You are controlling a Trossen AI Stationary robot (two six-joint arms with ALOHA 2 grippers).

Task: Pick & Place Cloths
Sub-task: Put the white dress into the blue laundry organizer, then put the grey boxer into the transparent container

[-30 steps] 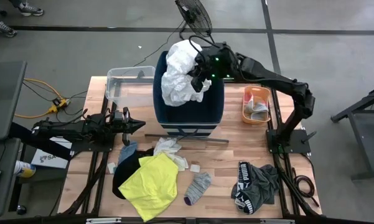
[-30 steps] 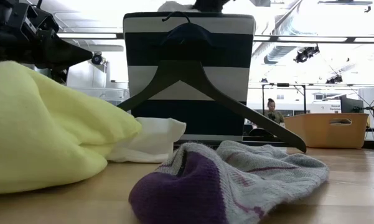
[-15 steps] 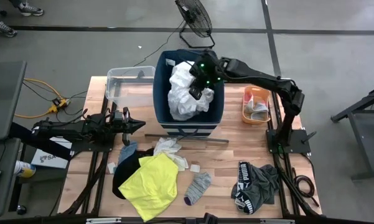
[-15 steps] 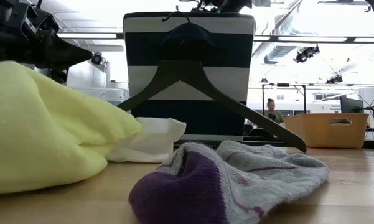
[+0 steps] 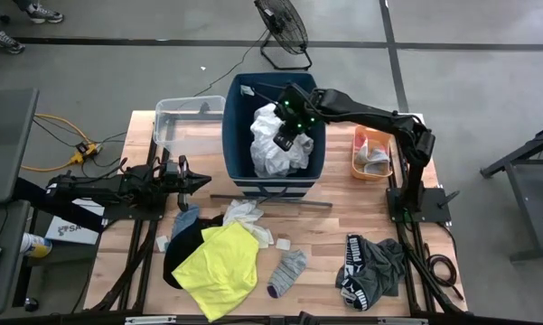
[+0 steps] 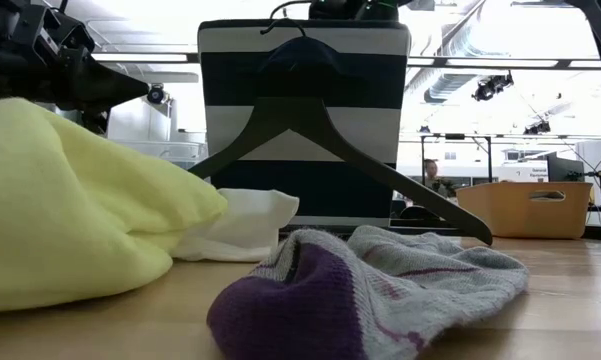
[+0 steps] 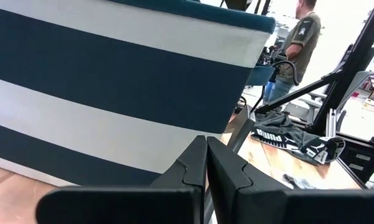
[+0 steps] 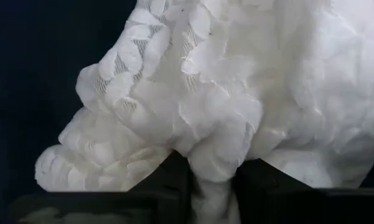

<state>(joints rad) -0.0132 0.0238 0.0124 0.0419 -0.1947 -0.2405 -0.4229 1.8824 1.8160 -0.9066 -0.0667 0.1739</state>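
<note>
1. High view: the right gripper (image 5: 286, 132) is reaching into the dark-blue bin (image 5: 318, 155) at the far middle of the table, its fingers pinching a fold of the large white garment (image 5: 273, 149).
2. The garment is bunching directly under those fingers, inside the bin, with no clear long axis; letting go looks like the coming move.
3. The left gripper (image 5: 199, 181) is waiting with fingers pressed together, left of the bin, nearer the neon-yellow shirt (image 5: 219, 268).

Tall dark-blue bin (image 5: 239, 171) stands between clear tub (image 5: 176, 122) and orange tub (image 5: 370, 167).
</note>
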